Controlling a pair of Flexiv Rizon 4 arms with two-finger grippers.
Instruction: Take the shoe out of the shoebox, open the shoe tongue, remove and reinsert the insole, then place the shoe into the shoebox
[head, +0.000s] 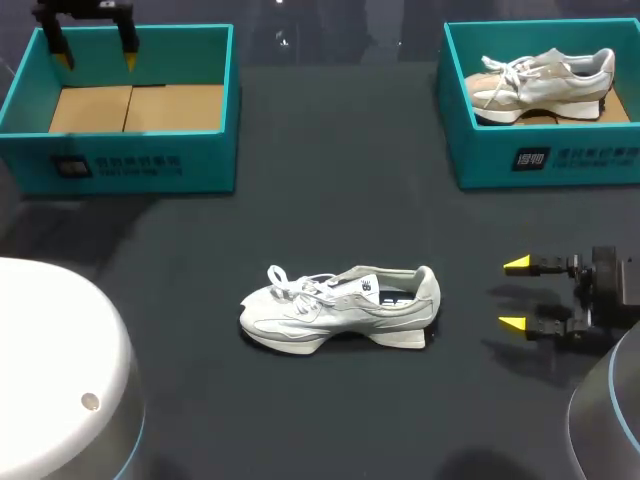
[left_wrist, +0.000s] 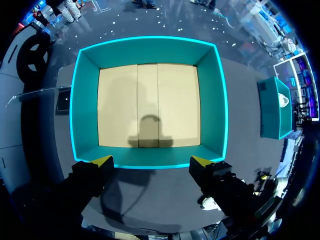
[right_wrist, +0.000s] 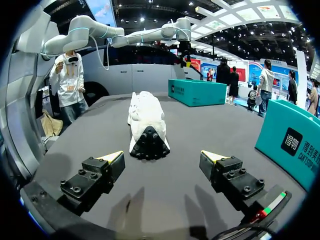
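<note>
Teal card formed two boxes on the dark table (head: 340, 180): the left box (head: 140, 160) at the far left corner and the right box (head: 545, 160) at the far right corner. The shoe (head: 340, 308), white, stood on its sole near the middle of the table, outside both boxes, toe toward the left edge.

The left gripper (head: 97, 58) hung over the left box's far wall, fingers apart and touching nothing. The right gripper (head: 515, 294) sat low near the right edge, fingers spread, in line with the shoe's heel but well apart from it.

Only the head view showed the shoe side-on, with laces and tongue, and the second shoe (head: 545, 82) inside the right box. The left wrist view showed the left box (left_wrist: 150, 50) from straight above, its bare cardboard floor shadowed by the left gripper (left_wrist: 151, 162). The right wrist view showed the shoe (right_wrist: 145, 120) heel-on ahead of the right gripper (right_wrist: 162, 156), and the right box (right_wrist: 290, 140) only as an outer wall.
</note>
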